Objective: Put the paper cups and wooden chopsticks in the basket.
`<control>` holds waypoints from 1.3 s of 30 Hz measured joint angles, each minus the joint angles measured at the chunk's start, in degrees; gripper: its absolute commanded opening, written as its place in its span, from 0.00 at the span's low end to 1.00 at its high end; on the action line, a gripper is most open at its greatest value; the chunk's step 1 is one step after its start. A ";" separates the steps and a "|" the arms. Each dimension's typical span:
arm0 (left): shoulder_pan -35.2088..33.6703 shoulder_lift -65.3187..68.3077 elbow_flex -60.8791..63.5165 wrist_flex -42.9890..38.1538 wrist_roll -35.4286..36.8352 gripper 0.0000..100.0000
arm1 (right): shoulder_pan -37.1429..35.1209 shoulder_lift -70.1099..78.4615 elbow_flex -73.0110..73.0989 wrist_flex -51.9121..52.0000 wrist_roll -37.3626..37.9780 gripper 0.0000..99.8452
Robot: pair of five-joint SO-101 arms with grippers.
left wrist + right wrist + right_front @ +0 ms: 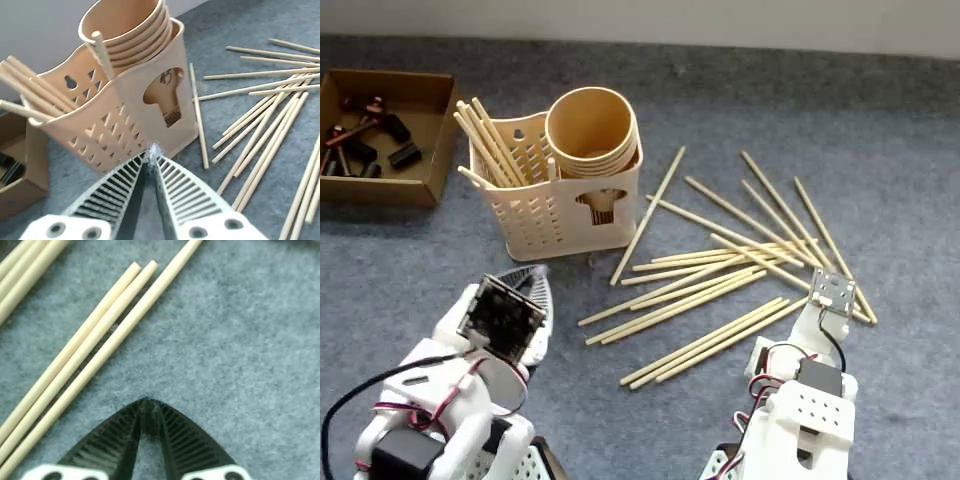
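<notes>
Grey carpet (900, 130), loose chopsticks (715, 340) lying flat, mostly diagonal — left gripper (151, 150), right gripper (146, 402) both closed, empty

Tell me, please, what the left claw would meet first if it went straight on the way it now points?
Most likely the cream perforated plastic basket: the shut left claw aims at its lower corner, close ahead, though the exact gap is unclear.
</notes>
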 measured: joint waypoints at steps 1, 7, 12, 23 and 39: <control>1.93 -1.23 1.85 -0.79 0.00 0.04 | 0.00 0.00 0.00 0.00 0.00 0.01; 12.92 -5.89 11.34 -1.76 0.00 0.15 | 0.00 0.00 0.00 0.00 0.00 0.01; 16.62 -6.07 17.14 -2.11 0.00 0.15 | 0.00 0.00 0.00 0.00 0.00 0.01; 28.22 -5.98 28.48 -4.40 0.00 0.14 | 0.09 0.00 0.00 0.00 0.00 0.01; 34.55 -5.98 36.84 -7.65 -0.09 0.14 | 0.09 0.00 0.00 0.00 0.00 0.01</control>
